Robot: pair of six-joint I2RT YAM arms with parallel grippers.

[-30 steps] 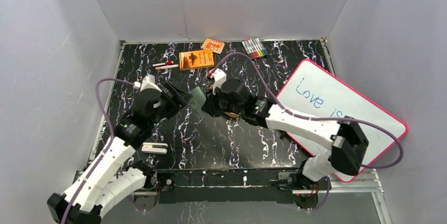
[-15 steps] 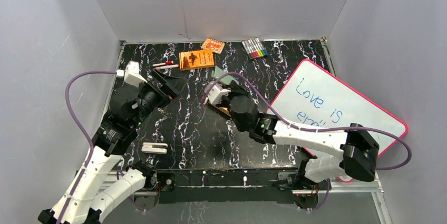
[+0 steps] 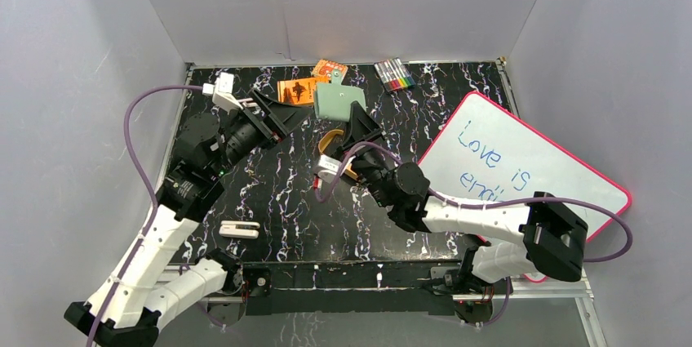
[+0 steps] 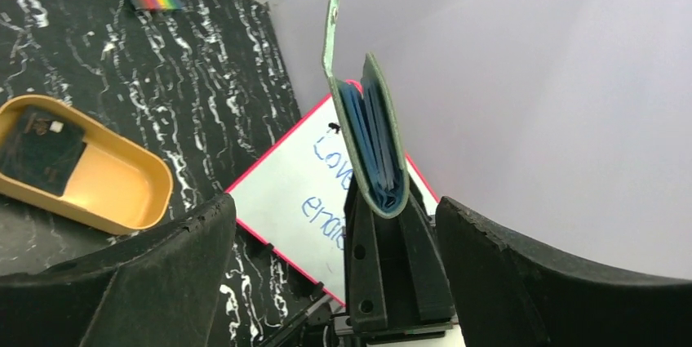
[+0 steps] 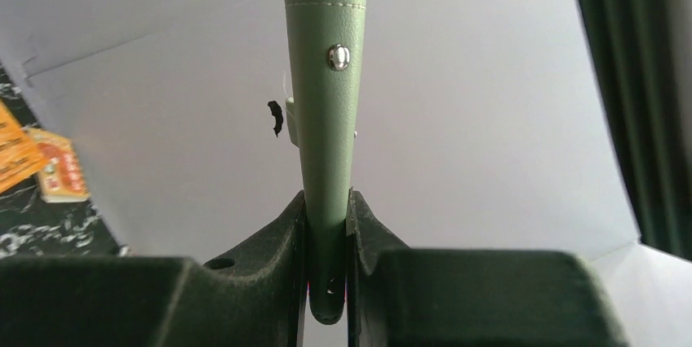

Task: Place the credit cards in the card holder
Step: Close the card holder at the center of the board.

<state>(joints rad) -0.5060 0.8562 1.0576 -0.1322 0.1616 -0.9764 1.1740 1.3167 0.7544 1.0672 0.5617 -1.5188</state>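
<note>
Pinching the green wallet (image 5: 326, 118) by one edge, the right fingers (image 5: 269, 237) hold it upright above the desk (image 3: 286, 208), where it could twist loose once the wide-open, empty left fingers (image 4: 163, 282) push the dark card (image 4: 37, 147) in.

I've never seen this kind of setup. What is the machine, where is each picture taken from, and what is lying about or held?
Two white-and-black robot arms stand at a black marbled table. One picture looks down from above; the other two come from cameras on the wrists. The right tool clamps a sage-green folding wallet in the air; the left tool is open and empty. On the table: a golden oval tin with a dark card inside, an orange booklet, coloured markers and a pink-rimmed whiteboard.
</note>
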